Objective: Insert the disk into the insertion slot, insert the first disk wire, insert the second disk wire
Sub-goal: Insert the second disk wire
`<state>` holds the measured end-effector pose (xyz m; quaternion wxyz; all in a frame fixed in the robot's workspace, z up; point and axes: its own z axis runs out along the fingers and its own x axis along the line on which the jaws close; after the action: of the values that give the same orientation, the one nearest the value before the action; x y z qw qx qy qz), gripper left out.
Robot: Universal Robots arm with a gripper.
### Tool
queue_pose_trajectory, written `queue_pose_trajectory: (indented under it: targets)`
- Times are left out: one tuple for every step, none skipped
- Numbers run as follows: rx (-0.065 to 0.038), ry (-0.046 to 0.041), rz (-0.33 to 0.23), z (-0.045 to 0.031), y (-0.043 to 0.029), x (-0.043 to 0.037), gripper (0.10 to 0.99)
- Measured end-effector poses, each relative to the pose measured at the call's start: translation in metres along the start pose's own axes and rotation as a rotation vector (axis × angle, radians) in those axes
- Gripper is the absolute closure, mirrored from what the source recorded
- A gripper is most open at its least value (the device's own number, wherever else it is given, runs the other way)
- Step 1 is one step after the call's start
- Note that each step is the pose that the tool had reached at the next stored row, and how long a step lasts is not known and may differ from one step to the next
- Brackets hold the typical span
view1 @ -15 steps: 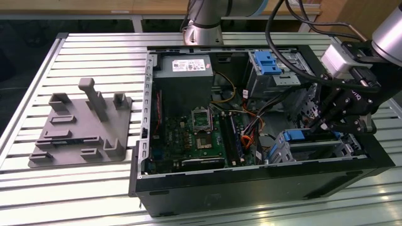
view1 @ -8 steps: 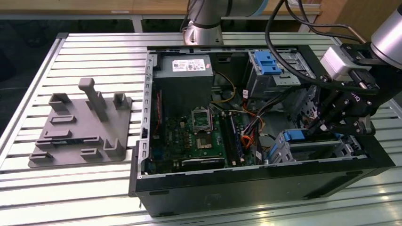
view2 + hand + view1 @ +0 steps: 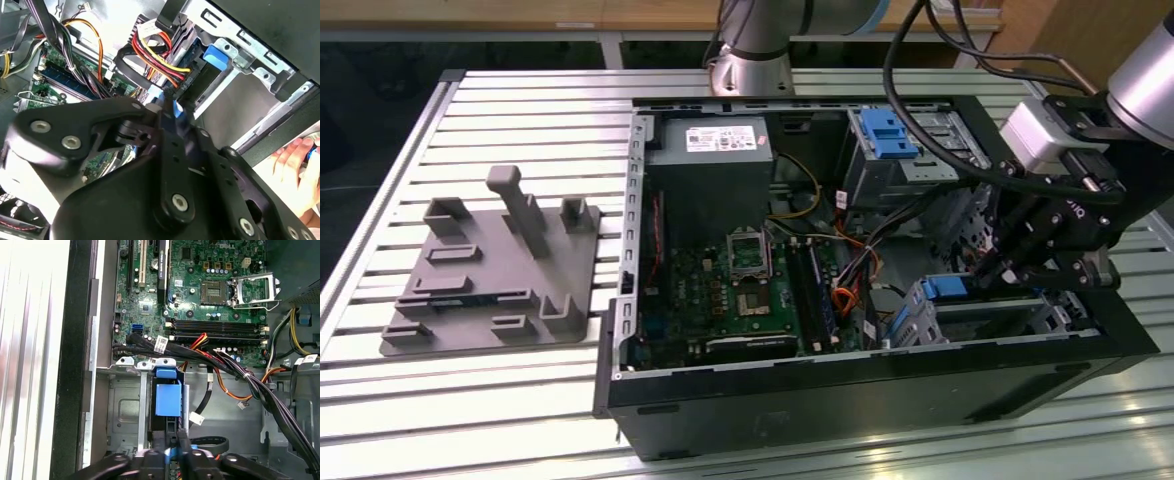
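Note:
The disk stands in the insertion slot (image 3: 914, 318) near the case's front corner on the exterior view's right. Its bright blue carrier end (image 3: 945, 290) (image 3: 167, 397) (image 3: 217, 56) shows between the silver cage rails (image 3: 135, 362) (image 3: 252, 57). My gripper (image 3: 991, 278) (image 3: 172, 447) (image 3: 170, 112) hangs just beside that blue end. Its fingers are slightly open at a small blue plug. A black wire (image 3: 210, 442) loops away from the plug. A red, yellow and black wire bundle (image 3: 160, 60) ends at a black plug close to the disk.
The open computer case (image 3: 854, 400) holds a green motherboard (image 3: 747, 290), a power supply (image 3: 710, 150) and a taller grey bay with a blue latch (image 3: 887, 130). Cable bundles (image 3: 280, 405) cross beside the cage. A grey fixture (image 3: 494, 270) lies on the slatted table. A person's hand (image 3: 292, 160) is outside the case wall.

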<state>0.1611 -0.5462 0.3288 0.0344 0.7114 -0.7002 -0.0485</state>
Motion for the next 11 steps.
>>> queue_pose_trajectory:
  targets:
    - [0.0,-0.0002,0.0,-0.0001,0.0,0.0,0.871]
    - [0.0,-0.0002,0.0,-0.0003,0.0,0.0,0.812]
    - [0.0,0.0,0.0,-0.0008,0.0001,0.0,0.753]
    - [0.0,0.0002,0.0,-0.002,0.0002,0.0,0.753]
    - [0.0,0.0001,0.0,-0.0038,0.0005,-0.0001,0.69]
    - [0.0,0.0,0.0,-0.0062,0.0009,-0.0002,0.69]
    - [0.0,0.0,0.0,-0.0092,0.0014,-0.0002,0.69]
    - [0.0,-0.0002,0.0,-0.0134,0.002,-0.0003,0.69]
    - [0.0,-0.0001,0.001,-0.0179,0.0026,-0.0004,0.69]
    - [0.001,-0.0002,0.001,-0.0223,0.0033,-0.0005,0.69]
    - [0.001,-0.0002,0.002,-0.0268,0.0039,-0.0006,0.69]
